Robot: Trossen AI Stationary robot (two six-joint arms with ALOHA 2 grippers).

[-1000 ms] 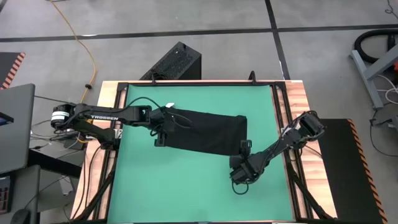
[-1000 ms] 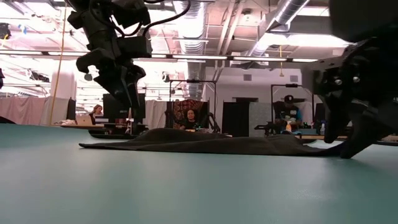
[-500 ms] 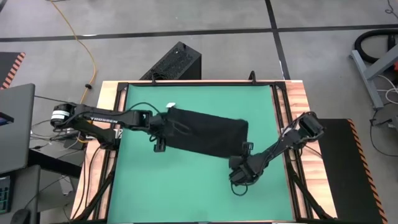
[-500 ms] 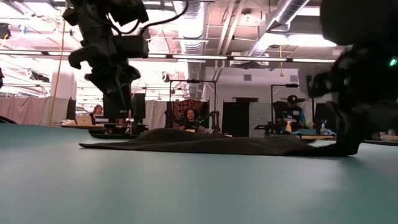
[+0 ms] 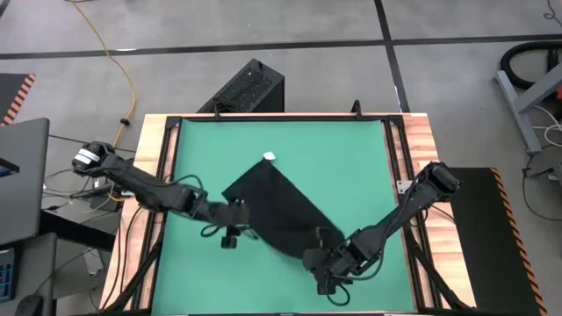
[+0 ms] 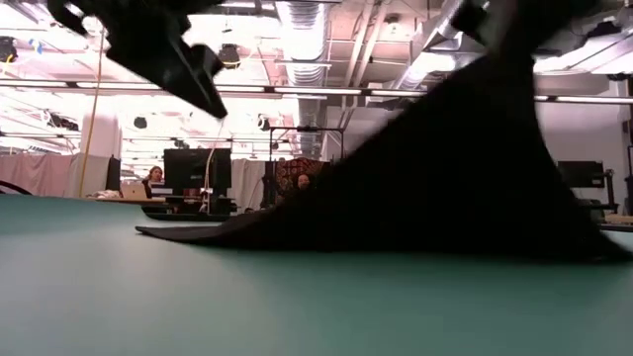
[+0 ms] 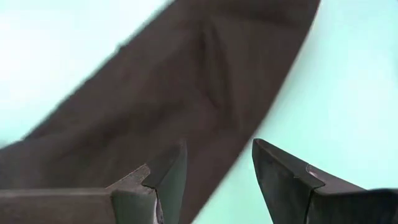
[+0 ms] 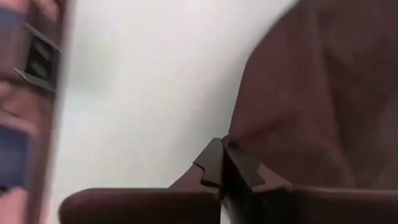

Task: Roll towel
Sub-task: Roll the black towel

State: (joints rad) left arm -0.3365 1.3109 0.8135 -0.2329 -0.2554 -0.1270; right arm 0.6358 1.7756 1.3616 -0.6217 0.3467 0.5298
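The black towel (image 5: 277,206) lies slantwise on the green mat (image 5: 360,149), its white tag (image 5: 268,158) at the far end. My right gripper (image 5: 320,257) is at the towel's near end and is shut on it (image 8: 224,163). In the low view the towel (image 6: 435,188) rises like a tent toward that gripper. My left gripper (image 5: 239,213) hovers open at the towel's left edge. Its fingers (image 7: 168,174) stand above that edge without touching it. My right gripper pinches the towel's edge (image 8: 241,144) at its near end between its two shut fingers. That end is lifted high off the mat. The cloth slopes down from it, and the far end (image 6: 198,234) rests flat on the mat.
Wooden rails (image 5: 426,140) frame the mat on both sides. A black box (image 5: 250,88) stands on the floor beyond the far edge. Bare green mat lies to the right of the towel and along the near edge.
My right gripper has shut on the towel's right end, pulled it toward the near edge and leftward, and raised it. The towel has turned from lying left to right to lying slantwise, its tag end shifting slightly right. My left gripper has moved toward the near edge, off the towel's left end.
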